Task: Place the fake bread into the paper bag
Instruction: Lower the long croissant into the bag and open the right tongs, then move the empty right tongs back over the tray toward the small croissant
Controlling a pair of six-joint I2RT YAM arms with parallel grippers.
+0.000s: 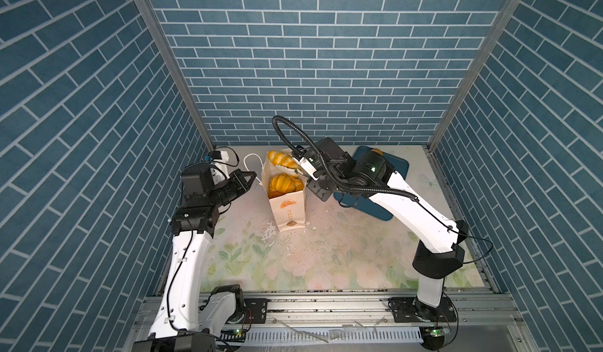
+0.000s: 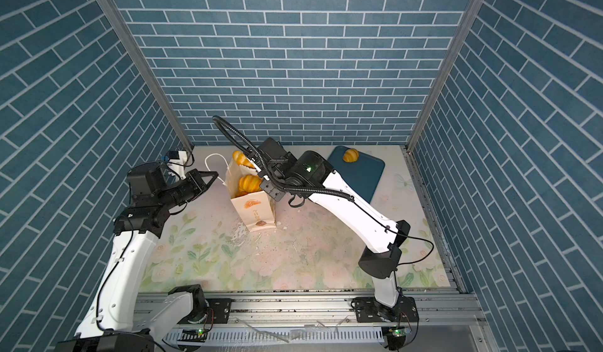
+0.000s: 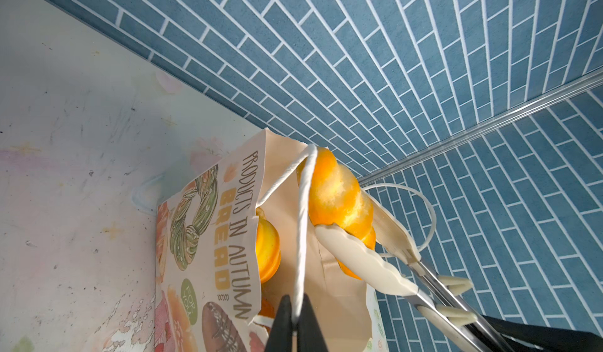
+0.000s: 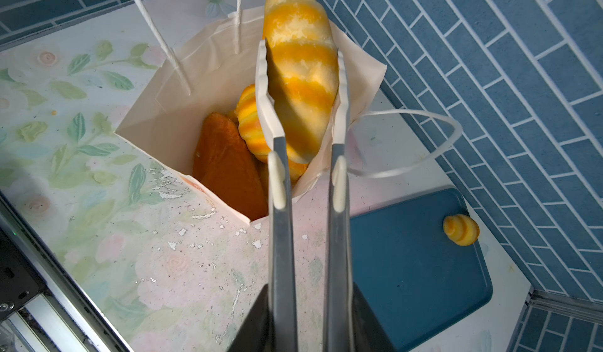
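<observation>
The paper bag [image 1: 288,211] stands upright in the middle of the table with its mouth open. My left gripper [image 3: 295,301] is shut on one of the bag's white cord handles [image 3: 301,223], holding it taut; in a top view it [image 1: 252,175] is just left of the bag. My right gripper [image 4: 310,288] is shut on metal tongs [image 4: 280,236]. The cream pads of the tongs flank a long striped loaf of fake bread [image 4: 300,73], which sits tilted in the bag's mouth. Inside the bag lie a brown flat pastry [image 4: 228,171] and a croissant [image 4: 251,128]. A small croissant [image 2: 350,155] sits on the blue tray.
The dark blue tray [image 4: 417,268] lies at the back right, partly under my right arm. The bag's other handle loop [image 4: 424,138] hangs toward the back wall. A small white device [image 1: 219,158] sits at the back left. Blue brick walls close three sides, and white flakes litter the floral table cover.
</observation>
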